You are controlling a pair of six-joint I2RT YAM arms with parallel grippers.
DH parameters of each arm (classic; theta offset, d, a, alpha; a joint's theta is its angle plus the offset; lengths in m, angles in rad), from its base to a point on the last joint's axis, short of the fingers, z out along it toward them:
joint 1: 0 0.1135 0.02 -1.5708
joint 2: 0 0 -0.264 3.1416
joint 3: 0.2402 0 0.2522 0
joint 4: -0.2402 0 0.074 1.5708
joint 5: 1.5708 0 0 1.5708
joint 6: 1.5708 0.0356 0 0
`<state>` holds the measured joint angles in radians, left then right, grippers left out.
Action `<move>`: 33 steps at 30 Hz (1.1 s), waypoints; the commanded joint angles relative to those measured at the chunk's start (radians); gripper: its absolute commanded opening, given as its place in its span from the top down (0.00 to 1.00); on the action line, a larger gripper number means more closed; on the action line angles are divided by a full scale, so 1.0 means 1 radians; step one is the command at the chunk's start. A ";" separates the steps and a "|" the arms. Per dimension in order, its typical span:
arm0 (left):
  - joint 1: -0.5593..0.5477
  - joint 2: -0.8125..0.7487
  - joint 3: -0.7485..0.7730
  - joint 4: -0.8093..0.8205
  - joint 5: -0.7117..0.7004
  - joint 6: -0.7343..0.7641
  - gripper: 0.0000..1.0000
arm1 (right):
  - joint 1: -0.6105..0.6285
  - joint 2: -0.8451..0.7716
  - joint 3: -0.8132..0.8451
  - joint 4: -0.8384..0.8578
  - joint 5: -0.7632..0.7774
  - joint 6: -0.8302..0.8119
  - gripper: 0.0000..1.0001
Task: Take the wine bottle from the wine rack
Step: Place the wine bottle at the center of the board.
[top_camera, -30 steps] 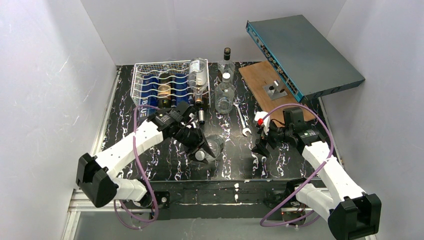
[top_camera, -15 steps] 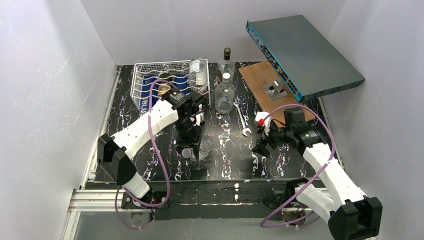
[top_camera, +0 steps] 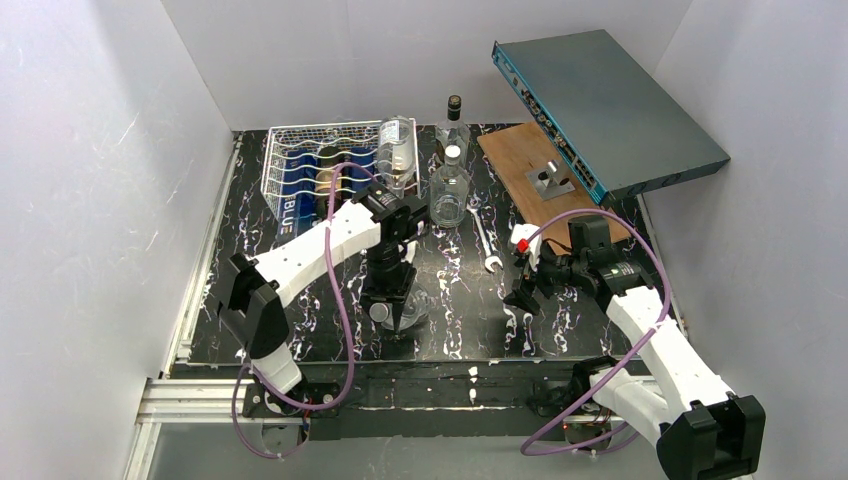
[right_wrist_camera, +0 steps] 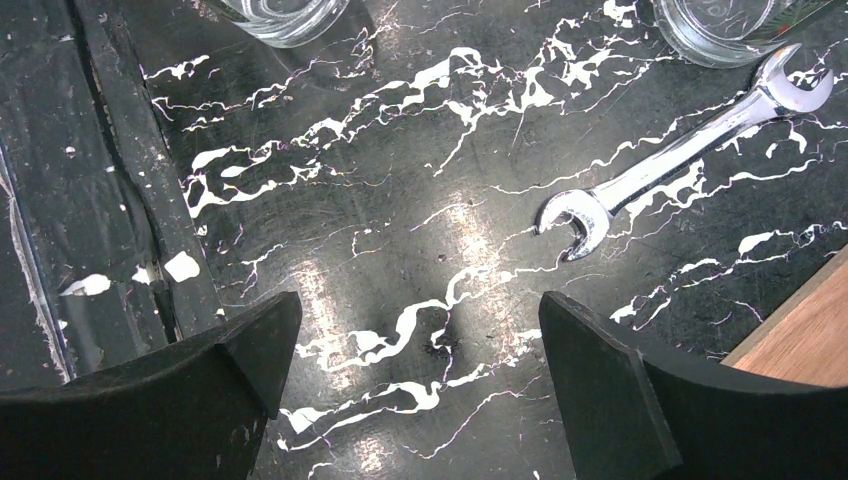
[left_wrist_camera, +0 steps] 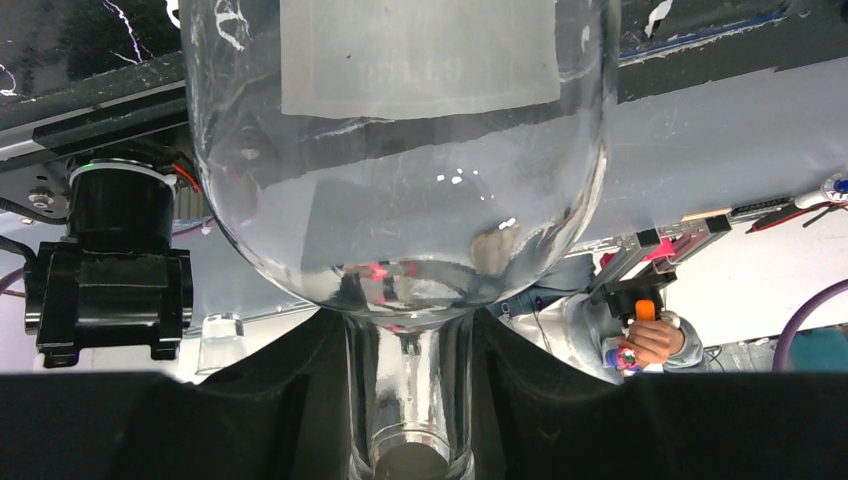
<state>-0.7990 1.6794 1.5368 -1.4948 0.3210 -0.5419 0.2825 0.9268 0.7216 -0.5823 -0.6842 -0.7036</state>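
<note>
Left arm: elbow raised on the left side, forearm running diagonally up to in front of the wine rack, wrist folded back down toward the near edge of the tabletop.

Left gripper fingers are clamped tight on the neck of the clear wine bottle. In the wrist view the neck sits between both fingers and the body points away from the wrist, toward the tabletop's front edge.

The bottle is off the rack, in front of it and well apart, over the near-centre tabletop. Can't tell if it's resting on the surface.

The rack holds a dark bottle with a tan label plus one clear bottle at its right end.

Right arm: reaching in from the right base, forearm angled toward centre, gripper low over the tabletop, near the wrench.

Right fingers are spread wide, nothing between them, only bare tabletop under the gap. The wrench lies ahead of them, not touched.
</note>
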 commanded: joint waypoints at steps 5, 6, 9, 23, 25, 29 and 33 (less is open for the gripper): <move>-0.025 0.002 0.071 -0.188 0.023 0.003 0.88 | -0.002 -0.023 -0.005 -0.008 -0.034 -0.007 0.02; -0.026 0.006 0.071 -0.188 0.023 0.002 0.86 | -0.002 -0.025 -0.005 -0.008 -0.034 -0.006 0.02; -0.028 0.019 0.072 -0.188 0.021 0.000 0.82 | 0.000 -0.027 -0.005 -0.010 -0.034 -0.008 0.02; -0.039 0.051 0.120 -0.188 -0.003 -0.009 0.64 | 0.000 -0.028 -0.004 -0.010 -0.033 -0.010 0.01; -0.039 0.053 0.124 -0.188 -0.003 -0.009 0.62 | 0.000 -0.028 -0.005 -0.010 -0.033 -0.010 0.02; -0.039 0.055 0.136 -0.188 -0.007 -0.009 0.59 | 0.000 -0.029 -0.004 -0.010 -0.031 -0.009 0.02; -0.039 0.056 0.140 -0.188 -0.008 -0.010 0.58 | 0.000 -0.029 -0.005 -0.009 -0.029 -0.010 0.02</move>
<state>-0.8333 1.7588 1.6524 -1.4986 0.3119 -0.5514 0.2825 0.9157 0.7216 -0.5884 -0.6918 -0.7074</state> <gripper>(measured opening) 0.414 0.984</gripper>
